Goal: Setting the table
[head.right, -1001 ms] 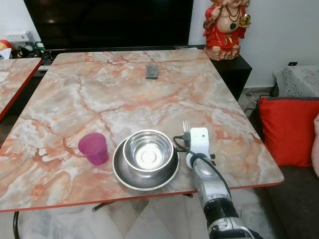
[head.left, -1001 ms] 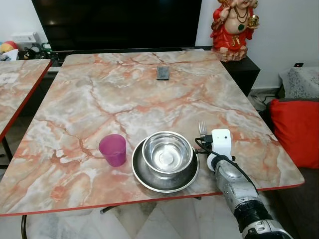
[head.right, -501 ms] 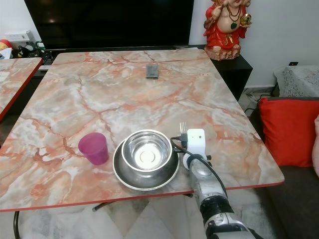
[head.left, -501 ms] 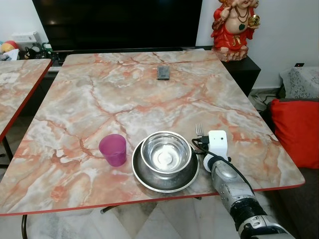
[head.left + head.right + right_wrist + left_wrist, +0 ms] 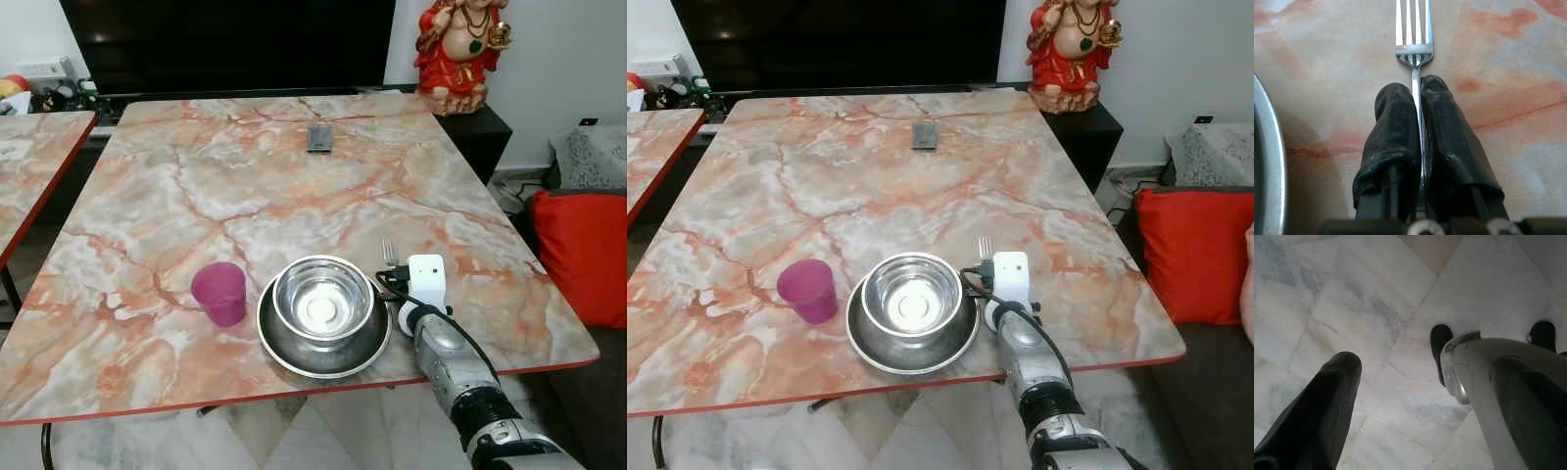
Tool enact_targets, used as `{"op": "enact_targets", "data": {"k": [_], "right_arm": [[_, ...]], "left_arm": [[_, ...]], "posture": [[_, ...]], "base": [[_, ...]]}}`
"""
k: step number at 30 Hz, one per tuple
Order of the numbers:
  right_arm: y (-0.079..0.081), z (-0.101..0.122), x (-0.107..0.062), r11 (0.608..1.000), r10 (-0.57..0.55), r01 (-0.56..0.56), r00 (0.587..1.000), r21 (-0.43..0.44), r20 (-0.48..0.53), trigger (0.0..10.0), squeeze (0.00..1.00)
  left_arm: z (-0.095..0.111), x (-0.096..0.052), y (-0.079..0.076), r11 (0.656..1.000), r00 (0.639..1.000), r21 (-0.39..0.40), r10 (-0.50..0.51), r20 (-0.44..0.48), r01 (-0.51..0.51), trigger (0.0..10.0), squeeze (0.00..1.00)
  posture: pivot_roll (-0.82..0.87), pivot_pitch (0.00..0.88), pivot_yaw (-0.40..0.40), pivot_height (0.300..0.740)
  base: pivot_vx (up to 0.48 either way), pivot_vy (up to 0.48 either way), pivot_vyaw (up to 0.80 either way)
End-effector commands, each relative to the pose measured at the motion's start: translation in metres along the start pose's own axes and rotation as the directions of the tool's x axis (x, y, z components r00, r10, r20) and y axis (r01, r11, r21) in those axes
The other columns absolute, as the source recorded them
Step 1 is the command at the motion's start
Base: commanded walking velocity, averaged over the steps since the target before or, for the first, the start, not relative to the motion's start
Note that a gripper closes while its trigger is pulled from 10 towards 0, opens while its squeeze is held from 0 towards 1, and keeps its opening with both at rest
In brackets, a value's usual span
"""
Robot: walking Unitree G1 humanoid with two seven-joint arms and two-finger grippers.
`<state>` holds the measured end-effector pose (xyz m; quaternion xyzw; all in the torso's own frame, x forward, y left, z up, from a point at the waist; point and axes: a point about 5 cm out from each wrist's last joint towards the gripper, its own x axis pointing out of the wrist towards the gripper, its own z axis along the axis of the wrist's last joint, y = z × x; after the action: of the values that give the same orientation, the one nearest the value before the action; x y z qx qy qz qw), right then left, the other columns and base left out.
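Right claw pinching slim steel fork handle; four tines.

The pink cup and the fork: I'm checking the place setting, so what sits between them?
In the left eye view, the steel bowl on its plate sits between the pink cup and the fork.

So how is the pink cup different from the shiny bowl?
The pink cup is see-through pink plastic, while the bowl is shiny silver metal. The cup is narrow and tall for its width; the bowl is wide and low. The cup stands straight on the table, but the bowl sits in a metal plate. Both are upright, look empty, and sit side by side near the table's front edge.
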<state>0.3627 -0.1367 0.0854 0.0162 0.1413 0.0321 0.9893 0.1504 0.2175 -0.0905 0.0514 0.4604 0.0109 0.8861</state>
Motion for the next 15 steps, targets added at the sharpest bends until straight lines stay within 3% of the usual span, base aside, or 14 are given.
{"op": "enact_targets", "data": {"k": [1, 4, 5, 6, 15], "right_arm": [[-0.0017, -0.0001, 0.0009, 1.0, -0.008, 0.008, 1.0, 0.01, -0.008, 10.0, 0.42], [-0.0008, 0.0004, 0.0012, 1.0, -0.002, 0.002, 1.0, 0.01, -0.006, 10.0, 0.44], [-0.0002, 0.0007, 0.0012, 1.0, 0.001, -0.001, 1.0, 0.01, -0.005, 10.0, 0.6], [0.0004, 0.001, 0.0013, 1.0, 0.004, -0.004, 1.0, 0.01, -0.003, 10.0, 0.62], [-0.0012, 0.0048, 0.0017, 1.0, 0.001, -0.001, 1.0, 0.008, 0.021, 10.0, 0.6]], "left_arm": [[-0.0098, -0.0027, 0.0026, 1.0, 1.0, 0.009, 0.0, -0.03, 0.0, 10.0, 0.0], [-0.0099, -0.0028, 0.003, 1.0, 1.0, 0.009, 0.001, -0.03, -0.001, 10.0, 0.0], [-0.01, -0.0029, 0.0032, 1.0, 1.0, 0.009, 0.001, -0.031, -0.001, 10.0, 0.0], [-0.01, -0.0029, 0.0033, 1.0, 1.0, 0.009, 0.002, -0.03, -0.001, 10.0, 0.0], [-0.0065, -0.0015, 0.0007, 1.0, 1.0, 0.006, -0.002, -0.023, 0.002, 10.0, 0.0]], "posture": [[0.01, 0.114, -0.005, 0.74], [0.01, 0.114, -0.005, 0.74], [0.01, 0.114, -0.005, 0.74], [0.01, 0.114, -0.005, 0.74], [0.01, 0.114, -0.008, 0.74]], "base": [[0.0, 0.0, 0.0], [0.0, 0.0, 0.0], [0.0, 0.0, 0.0], [0.0, 0.0, 0.0], [0.0, 0.0, 0.0]]}}
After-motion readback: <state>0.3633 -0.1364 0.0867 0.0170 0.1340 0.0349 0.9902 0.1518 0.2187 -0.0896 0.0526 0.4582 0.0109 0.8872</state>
